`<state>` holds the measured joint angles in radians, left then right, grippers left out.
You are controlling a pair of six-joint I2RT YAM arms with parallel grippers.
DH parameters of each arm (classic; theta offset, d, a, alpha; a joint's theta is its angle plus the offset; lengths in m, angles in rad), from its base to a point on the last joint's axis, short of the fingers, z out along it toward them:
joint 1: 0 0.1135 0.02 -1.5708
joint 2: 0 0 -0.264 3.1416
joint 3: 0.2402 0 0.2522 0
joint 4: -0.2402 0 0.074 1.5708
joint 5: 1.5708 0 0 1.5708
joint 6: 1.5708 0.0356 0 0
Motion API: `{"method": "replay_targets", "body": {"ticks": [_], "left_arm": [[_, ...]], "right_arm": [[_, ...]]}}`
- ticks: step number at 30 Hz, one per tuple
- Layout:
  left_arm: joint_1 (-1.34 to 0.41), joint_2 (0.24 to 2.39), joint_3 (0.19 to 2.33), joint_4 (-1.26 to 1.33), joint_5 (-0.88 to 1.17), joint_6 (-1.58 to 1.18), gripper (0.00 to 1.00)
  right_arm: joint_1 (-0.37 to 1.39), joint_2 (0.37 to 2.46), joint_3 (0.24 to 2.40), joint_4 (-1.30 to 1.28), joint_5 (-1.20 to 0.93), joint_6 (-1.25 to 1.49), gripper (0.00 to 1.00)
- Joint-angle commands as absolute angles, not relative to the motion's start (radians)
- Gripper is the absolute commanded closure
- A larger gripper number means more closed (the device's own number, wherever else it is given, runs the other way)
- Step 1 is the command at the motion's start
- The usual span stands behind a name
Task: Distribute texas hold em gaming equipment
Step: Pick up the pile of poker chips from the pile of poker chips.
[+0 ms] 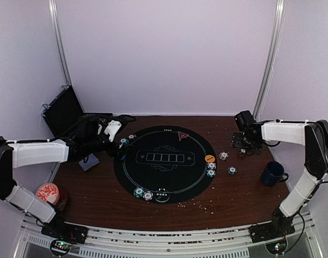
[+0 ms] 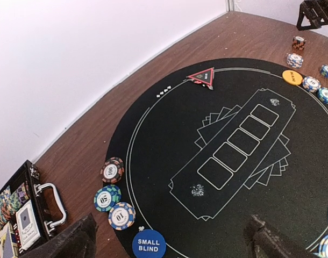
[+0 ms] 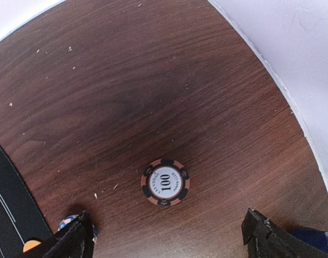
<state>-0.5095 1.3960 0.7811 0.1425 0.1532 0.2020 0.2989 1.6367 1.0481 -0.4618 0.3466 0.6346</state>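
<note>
A round black poker mat (image 1: 164, 164) lies mid-table. On it sit a red triangle marker (image 2: 202, 77), an orange button (image 2: 292, 77) and a blue "SMALL BLIND" button (image 2: 148, 244). Three striped chips (image 2: 112, 170) line the mat's left rim, below my open left gripper (image 2: 169, 236). More chips (image 1: 211, 170) lie at the right rim and chips (image 1: 143, 193) at the front. My right gripper (image 3: 169, 236) hovers open above a stack of brown "100" chips (image 3: 165, 182) on bare wood. Neither gripper holds anything. Playing cards (image 2: 27, 220) rest inside the case.
An open black case (image 1: 62, 110) with chips and cards stands at the back left. A grey-blue flat pack (image 1: 89, 161) lies near the left arm. A dark blue mug (image 1: 272, 173) is at the right, a red-topped can (image 1: 48, 193) front left. Crumbs dot the wood.
</note>
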Motion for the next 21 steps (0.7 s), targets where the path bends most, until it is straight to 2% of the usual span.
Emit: {"method": "replay_targets", "body": {"ticks": [1, 21], "left_arm": [[-0.503, 1.436, 0.768, 0.255, 0.164, 0.160, 0.02], [-0.503, 1.412, 0.741, 0.279, 0.175, 0.178, 0.02]], "right_arm": [[0.253, 1.651, 1.092, -0.456, 0.320, 0.652, 0.03], [0.207, 1.794, 1.140, -0.445, 0.299, 0.637, 0.10]]}}
